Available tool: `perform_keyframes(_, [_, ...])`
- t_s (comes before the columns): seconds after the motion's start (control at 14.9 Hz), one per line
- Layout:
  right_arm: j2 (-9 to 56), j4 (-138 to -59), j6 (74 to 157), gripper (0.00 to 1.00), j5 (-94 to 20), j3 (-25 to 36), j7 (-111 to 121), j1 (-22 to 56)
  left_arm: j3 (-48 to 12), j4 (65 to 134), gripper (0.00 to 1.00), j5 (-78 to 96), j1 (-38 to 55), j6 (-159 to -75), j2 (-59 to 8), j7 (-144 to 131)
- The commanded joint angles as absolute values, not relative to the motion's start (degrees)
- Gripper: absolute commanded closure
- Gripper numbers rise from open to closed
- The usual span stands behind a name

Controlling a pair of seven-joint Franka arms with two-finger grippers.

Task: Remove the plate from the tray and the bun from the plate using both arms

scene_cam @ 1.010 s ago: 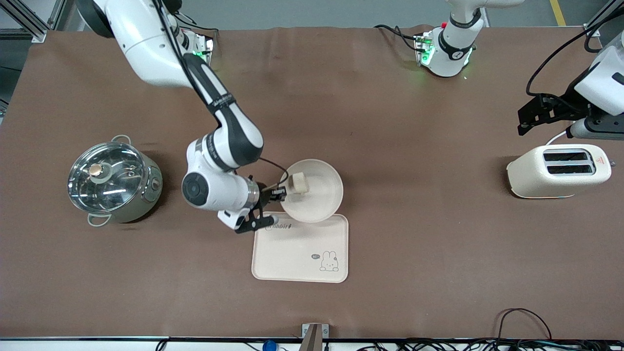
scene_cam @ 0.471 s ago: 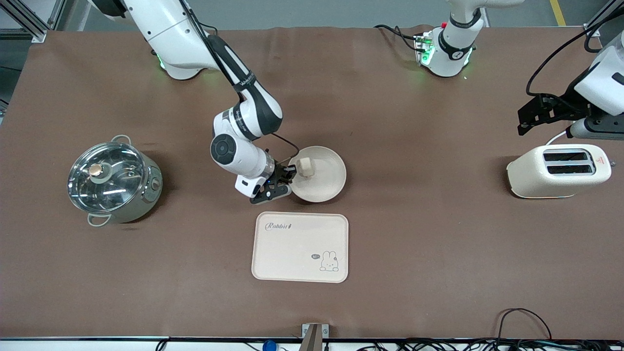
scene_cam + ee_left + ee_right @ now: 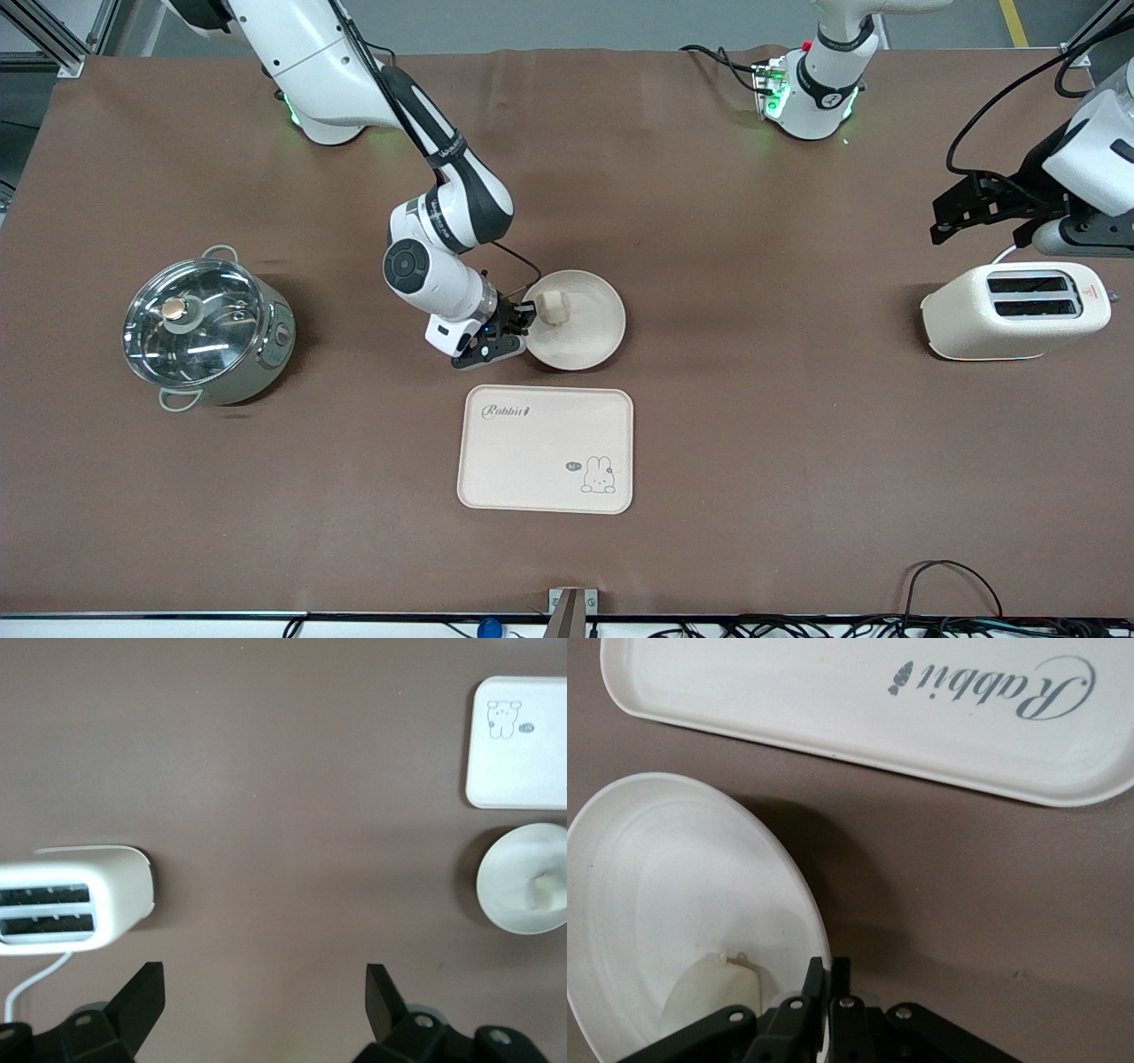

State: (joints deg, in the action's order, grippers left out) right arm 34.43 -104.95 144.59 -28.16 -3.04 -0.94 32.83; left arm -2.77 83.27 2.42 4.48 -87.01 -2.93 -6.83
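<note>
Brown table: right gripper (image 3: 524, 316) clamped on plate (image 3: 585, 332) rim, bun (image 3: 555, 307) just inside; left gripper (image 3: 974, 208) spread empty over toaster (image 3: 966, 323).

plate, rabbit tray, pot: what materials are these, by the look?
Round cream-white shallow plate: matte, evenly coloured, thin rim in the right wrist view; likely plastic or melamine, possibly ceramic.
Rectangular cream tray with rabbit drawing: same matte cream with printed lettering, rounded moulded corners; probably plastic.
Lidded pot: the even, dull grey-green of the body suggests coated or enamelled metal; the lid looks like glass with a wood-like knob.
</note>
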Motion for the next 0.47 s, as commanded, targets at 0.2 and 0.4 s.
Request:
perform_keyframes(0.2, [35.2, -104.7, 145.0, 0.8, -30.1, -3.3, -0.3, 31.9, -4.9, 83.1, 0.0, 3.6, 5.7, -85.1, -2.3, -15.5])
perform_keyframes(0.4, [36.3, -103.3, 144.6, 0.61, -30.1, -3.3, -0.4, 31.5, -7.8, 83.0, 0.0, 3.6, 5.7, -85.0, -2.2, -19.6])
